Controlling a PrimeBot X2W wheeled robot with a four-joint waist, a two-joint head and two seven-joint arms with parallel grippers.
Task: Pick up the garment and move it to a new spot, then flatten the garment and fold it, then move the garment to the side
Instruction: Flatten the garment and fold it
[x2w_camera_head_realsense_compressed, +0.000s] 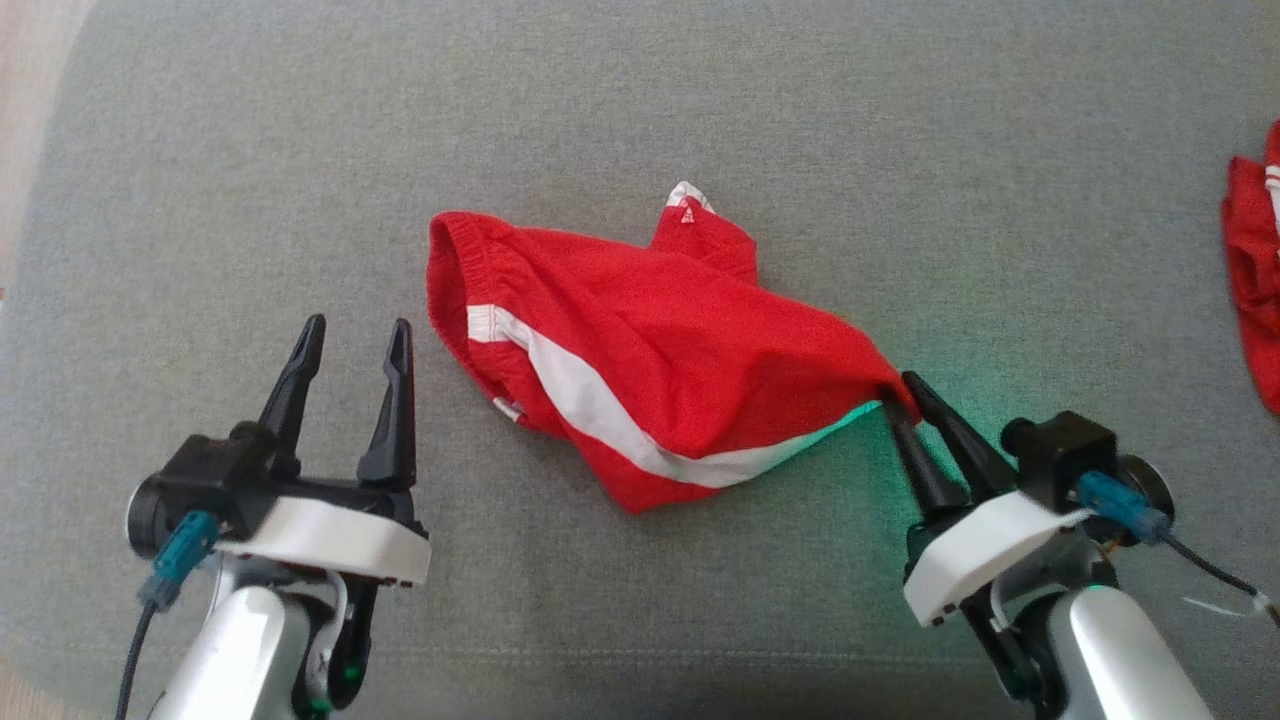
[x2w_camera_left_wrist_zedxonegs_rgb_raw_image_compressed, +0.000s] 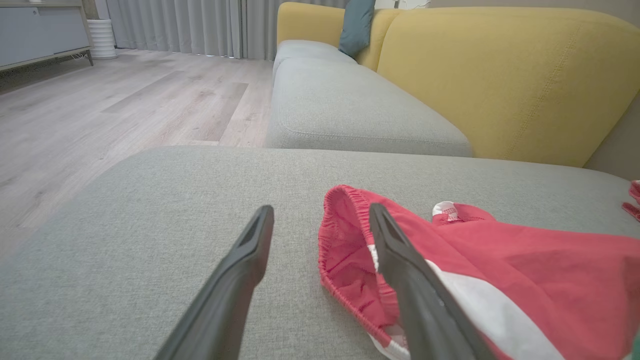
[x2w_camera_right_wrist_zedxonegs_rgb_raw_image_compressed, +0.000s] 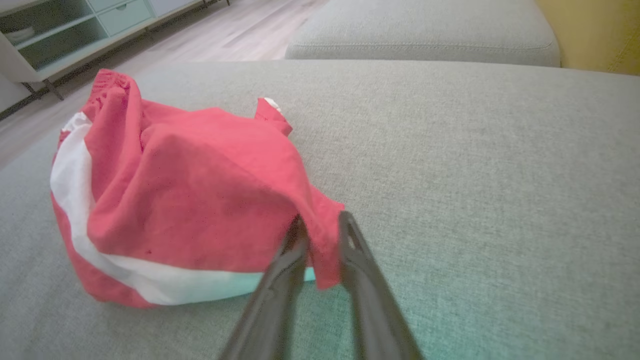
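Garment (x2w_camera_head_realsense_compressed: 650, 340) corner over right tool (x2w_camera_head_realsense_compressed: 898, 396) tips

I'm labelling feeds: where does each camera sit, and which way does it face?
Head view: up on the head, looking down at the garment on the grey cushion; left gripper open, right gripper pinching its corner.
Left wrist view: low along its own fingers, toward the yellow sofa back.
Right wrist view: low along its own fingers, cloth between them, toward a shelf unit.
Shared: all show the garment's white stripe.
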